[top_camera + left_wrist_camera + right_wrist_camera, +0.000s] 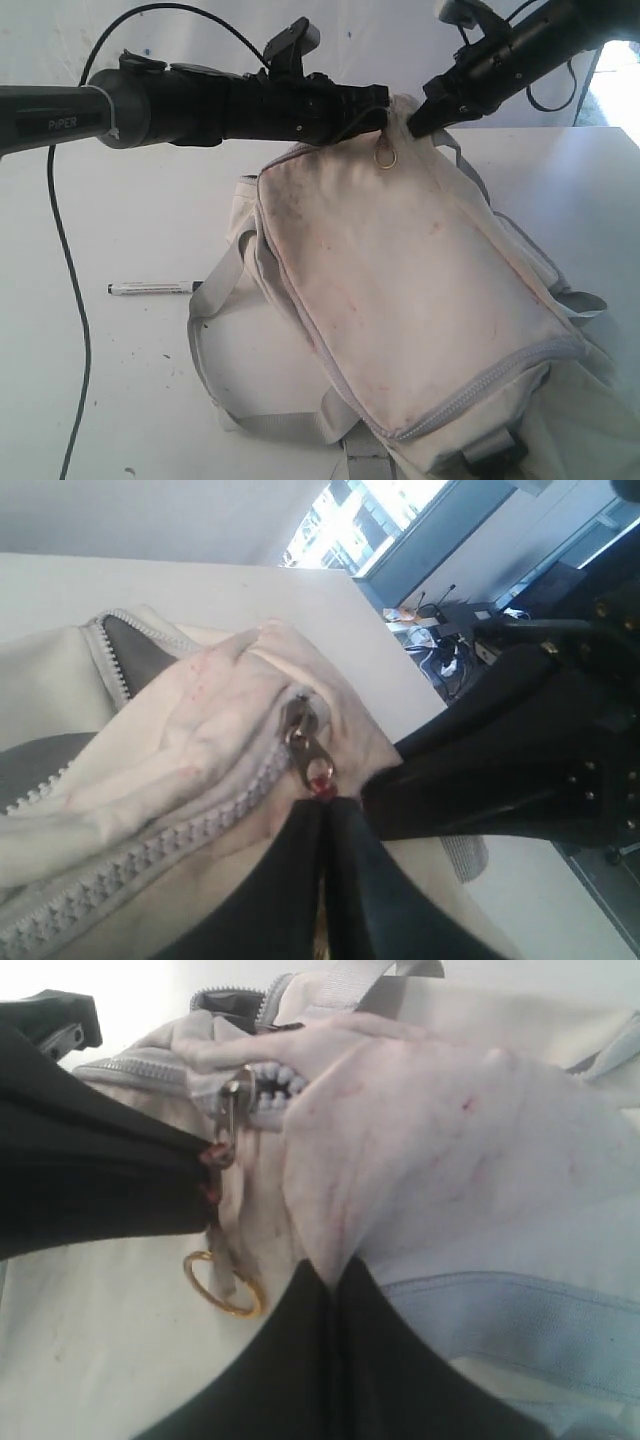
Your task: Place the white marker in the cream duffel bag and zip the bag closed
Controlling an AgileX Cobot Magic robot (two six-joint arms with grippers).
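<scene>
Plainly, the white marker (150,288) lies on the table (130,400), outside the cream duffel bag (400,290), its tip near a strap (215,280). It looks light, stiff and apt to roll; pinch it mid-barrel. The bag is soft and bunches. The left end effector (325,825) is clamped on the zipper pull (308,752), and the right end effector (330,1285) pinches its fabric.

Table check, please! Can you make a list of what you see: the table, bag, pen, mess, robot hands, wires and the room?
Surface: white table, a few dark specks.
Job's things: white marker lying on the table, outside the cream duffel bag; zip partly open.
Clutter: nothing seen.
Grippers: left gripper shut on the zipper pull; right gripper shut on bag fabric.
Cables: black cable running down the left side.
Surroundings: white wall, window.
</scene>
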